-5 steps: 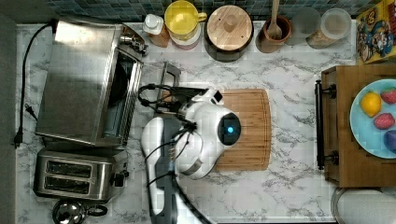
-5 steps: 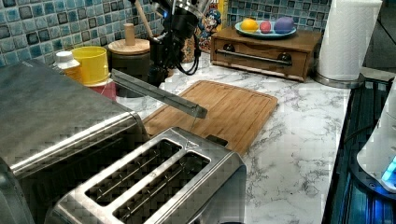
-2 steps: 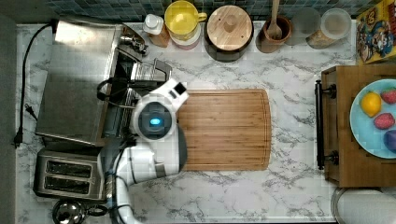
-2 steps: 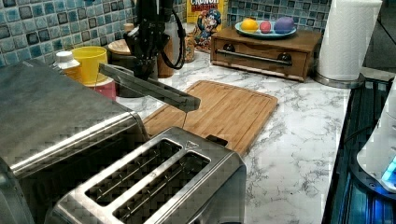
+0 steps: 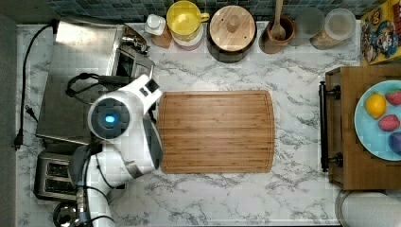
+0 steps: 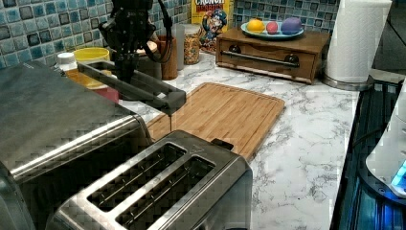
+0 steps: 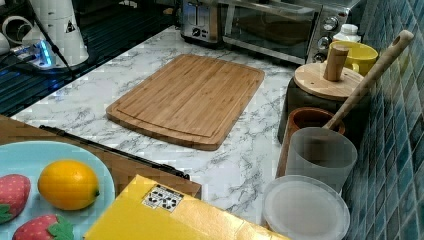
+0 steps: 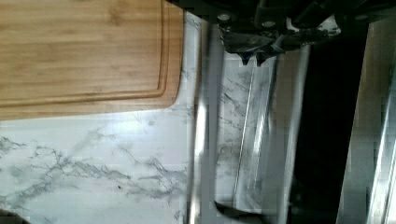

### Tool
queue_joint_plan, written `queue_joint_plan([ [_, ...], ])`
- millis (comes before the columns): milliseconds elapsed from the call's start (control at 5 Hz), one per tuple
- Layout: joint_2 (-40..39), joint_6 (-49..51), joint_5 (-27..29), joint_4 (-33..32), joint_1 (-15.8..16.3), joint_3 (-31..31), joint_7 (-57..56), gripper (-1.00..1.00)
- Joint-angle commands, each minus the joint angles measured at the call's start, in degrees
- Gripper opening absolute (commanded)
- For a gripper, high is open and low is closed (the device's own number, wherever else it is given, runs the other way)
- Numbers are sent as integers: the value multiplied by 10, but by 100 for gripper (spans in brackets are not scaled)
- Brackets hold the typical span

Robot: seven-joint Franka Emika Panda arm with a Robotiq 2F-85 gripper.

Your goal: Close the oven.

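Since the previous second, our arm has swung off the bamboo cutting board (image 5: 215, 131) toward nine o'clock in the top view, and the toaster oven (image 5: 80, 82) door has come up from nearly flat to partly raised. We now see our wrist housing (image 5: 116, 118) over the oven's front edge in the top view, with the oven itself sitting at nine to ten o'clock on the marble counter (image 5: 236, 198), just above the two-slot toaster (image 5: 56, 176). In the left view our gripper (image 6: 125, 72) reaches down at the door (image 6: 139, 86), which slants upward with its front edge toward four o'clock, above the board's near corner. The wrist view shows the door's bar handle (image 8: 201, 126) running alongside the glass (image 8: 254, 140), with the dark cavity (image 8: 322, 126) beyond and the cutting board's corner to the other side. Our fingers (image 8: 254, 44) are just at the door's glass, and the jaws are together. In the right view the oven (image 7: 280, 25) stands at twelve o'clock beyond the board (image 7: 192, 97), beside a yellow mug (image 7: 357, 55) and a lidded wooden canister (image 7: 325, 82).
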State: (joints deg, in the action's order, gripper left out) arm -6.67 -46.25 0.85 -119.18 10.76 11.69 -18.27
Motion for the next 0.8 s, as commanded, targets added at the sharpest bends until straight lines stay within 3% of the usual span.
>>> queue_joint_plan([
  [200,-25,68,-13,121,27,24,96,-100],
  [800,57,20,52,58,8,24,59,-100],
])
